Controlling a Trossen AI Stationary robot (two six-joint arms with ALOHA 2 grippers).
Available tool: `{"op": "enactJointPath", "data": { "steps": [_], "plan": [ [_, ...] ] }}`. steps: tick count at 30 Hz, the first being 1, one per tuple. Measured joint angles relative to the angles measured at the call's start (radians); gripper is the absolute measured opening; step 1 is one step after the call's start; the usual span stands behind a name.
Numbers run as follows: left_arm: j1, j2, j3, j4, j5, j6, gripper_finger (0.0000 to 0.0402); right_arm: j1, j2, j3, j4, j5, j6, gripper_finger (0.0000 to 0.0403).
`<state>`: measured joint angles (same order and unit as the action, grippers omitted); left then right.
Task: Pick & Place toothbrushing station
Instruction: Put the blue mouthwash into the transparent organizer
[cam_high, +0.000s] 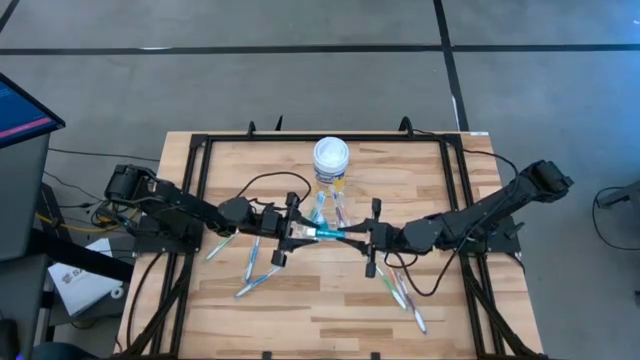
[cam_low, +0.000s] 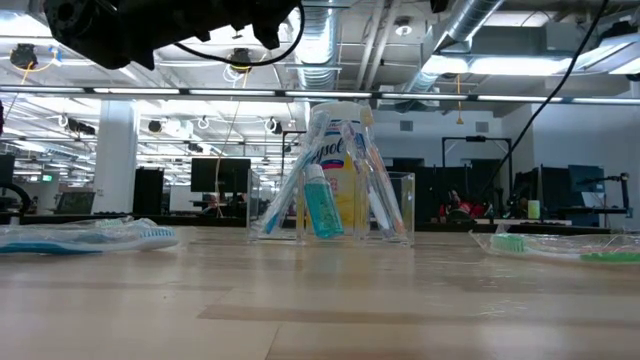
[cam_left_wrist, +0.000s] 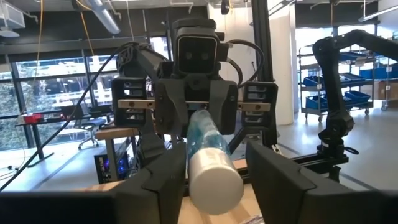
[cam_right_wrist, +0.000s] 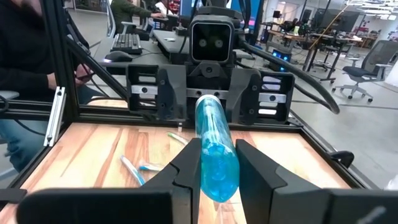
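A small teal tube (cam_high: 326, 233) with a white cap hangs level above the table's middle, between my two grippers. My right gripper (cam_right_wrist: 217, 155) comes from the table's right and is shut on the tube's teal end. My left gripper (cam_left_wrist: 214, 168) faces it from the left and is open, its fingers on either side of the white cap end (cam_left_wrist: 214, 180). Behind the tube, the clear cup (cam_low: 335, 205) stands on the table with toothbrushes and another teal tube (cam_low: 322, 205) leaning inside. Loose toothbrushes (cam_high: 255, 258) lie flat on the wood. My left gripper may touch the cap end with one finger (cam_left_wrist: 168, 177); I cannot tell whether it does. My right gripper pinches the tube's teal tail end (cam_right_wrist: 217, 171) between its two fingers. The fingers come level from the table's right and lie along the tube. The tube sticks out level toward the left gripper, clear of the table.
A yellow jar with a white lid (cam_high: 331, 157) stands behind the cup at the table's far middle. More toothbrushes (cam_high: 402, 292) lie at the near right. A black frame (cam_high: 200, 160) runs round the tabletop. Cables trail from both arms.
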<state>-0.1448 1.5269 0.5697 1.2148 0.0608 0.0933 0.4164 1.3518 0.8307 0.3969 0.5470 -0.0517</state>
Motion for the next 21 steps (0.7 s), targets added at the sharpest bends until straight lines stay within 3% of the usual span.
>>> {"op": "enactJointPath", "data": {
  "steps": [9, 18, 21],
  "plan": [
    [0.0, 0.0, 0.0, -0.008, -0.001, -0.001, 0.0163, 0.0, 0.0, 0.0, 0.004, 0.0, 0.0, 0.0066],
    [0.0, 0.0, 0.0, -0.008, -0.011, 0.0, 0.0092, 0.001, -0.002, 0.0, 0.003, 0.002, 0.001, 0.0066],
    [0.001, 0.0, 0.0, -0.009, -0.012, 0.0, 0.009, 0.001, -0.002, 0.0, 0.001, 0.004, 0.001, 0.0067]
  ]
}}
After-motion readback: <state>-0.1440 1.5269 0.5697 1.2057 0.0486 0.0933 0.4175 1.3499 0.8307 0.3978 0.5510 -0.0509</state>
